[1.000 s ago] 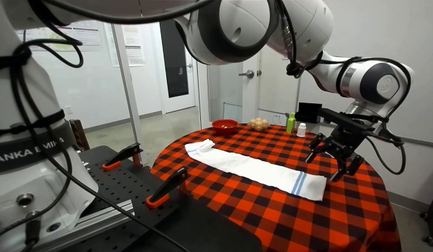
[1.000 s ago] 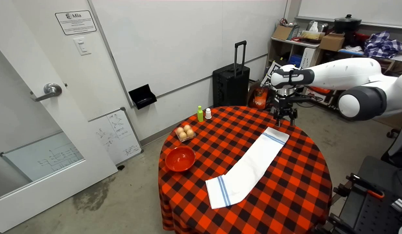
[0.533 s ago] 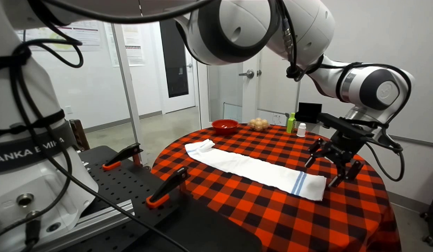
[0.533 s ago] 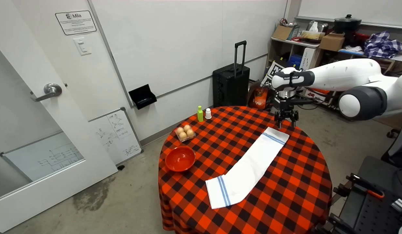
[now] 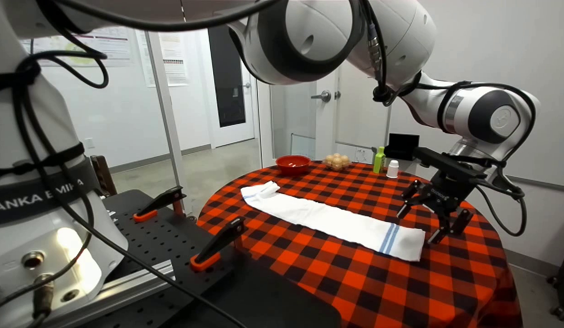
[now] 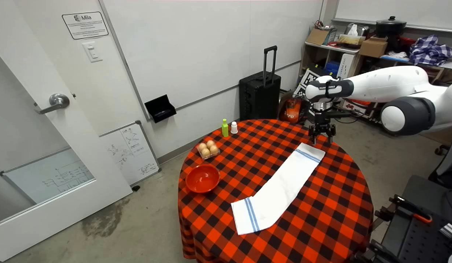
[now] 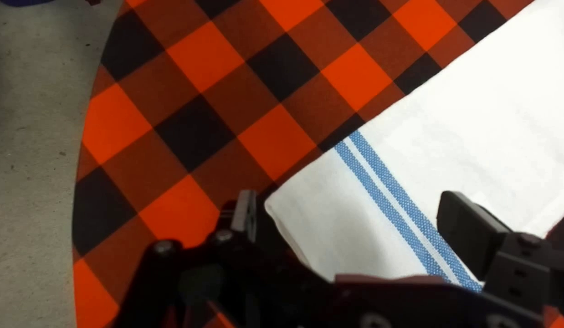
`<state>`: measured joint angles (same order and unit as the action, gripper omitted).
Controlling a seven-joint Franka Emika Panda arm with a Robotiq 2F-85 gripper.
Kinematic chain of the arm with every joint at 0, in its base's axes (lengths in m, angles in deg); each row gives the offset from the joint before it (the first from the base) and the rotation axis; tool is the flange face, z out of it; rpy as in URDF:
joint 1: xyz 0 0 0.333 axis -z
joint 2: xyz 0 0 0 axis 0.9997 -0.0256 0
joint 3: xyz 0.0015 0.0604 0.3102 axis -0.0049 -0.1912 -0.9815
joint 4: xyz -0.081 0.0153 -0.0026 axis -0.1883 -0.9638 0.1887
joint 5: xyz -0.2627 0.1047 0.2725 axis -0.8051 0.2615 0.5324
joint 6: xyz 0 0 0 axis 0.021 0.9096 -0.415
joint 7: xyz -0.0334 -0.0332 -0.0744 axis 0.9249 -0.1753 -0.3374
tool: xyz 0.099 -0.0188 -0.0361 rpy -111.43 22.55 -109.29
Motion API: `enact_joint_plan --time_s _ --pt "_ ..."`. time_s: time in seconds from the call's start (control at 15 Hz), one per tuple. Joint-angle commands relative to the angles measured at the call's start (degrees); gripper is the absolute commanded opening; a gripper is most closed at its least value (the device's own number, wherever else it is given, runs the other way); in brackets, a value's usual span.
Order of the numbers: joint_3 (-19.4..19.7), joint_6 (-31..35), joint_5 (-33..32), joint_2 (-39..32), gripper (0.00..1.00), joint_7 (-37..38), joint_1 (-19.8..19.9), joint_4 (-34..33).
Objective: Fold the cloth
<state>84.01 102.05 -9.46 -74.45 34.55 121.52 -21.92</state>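
Across the tablecloth (image 6: pixel 248 164): cloth (image 5: pixel 330 221) laid out as a long narrow strip, its length not doubled over.
Bent end (image 6: pixel 248 215): leftmost in both exterior views, slanting off the main run, well apart from the gripper (image 6: pixel 322 141).
Long axis: from that end rightward to the near end (image 6: pixel 311 151), so the cloth runs toward the gripper, roughly straight but for the bend.
Stripes (image 7: pixel 407 202): a blue pair across the near end, square to the long axis; in the wrist view they pass between the fingers (image 7: pixel 466 232).
Gripper: rightmost and the only one, just beside the near end, spread wide with nothing in its hold; its height above the cloth is hard to tell.
Finger line: left side over tablecloth just off the near corner (image 7: pixel 284 202), right side over cloth past the stripes, by the wrist view; it meets the long axis at a slant.
Coming move, as judged: pinch the near end and carry it along the axis toward the bent end; without a turn first, the fold may come out skewed.
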Motion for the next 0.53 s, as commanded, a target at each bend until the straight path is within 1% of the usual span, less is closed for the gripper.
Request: enact_joint_plan --time_s 0.0,0.47 --pt "-0.25 1.66 0.08 0.01 1.0 1.11 -0.1 -0.81" --pt "-1.09 8.85 1.14 0.05 1.0 3.31 -0.21 0.9"
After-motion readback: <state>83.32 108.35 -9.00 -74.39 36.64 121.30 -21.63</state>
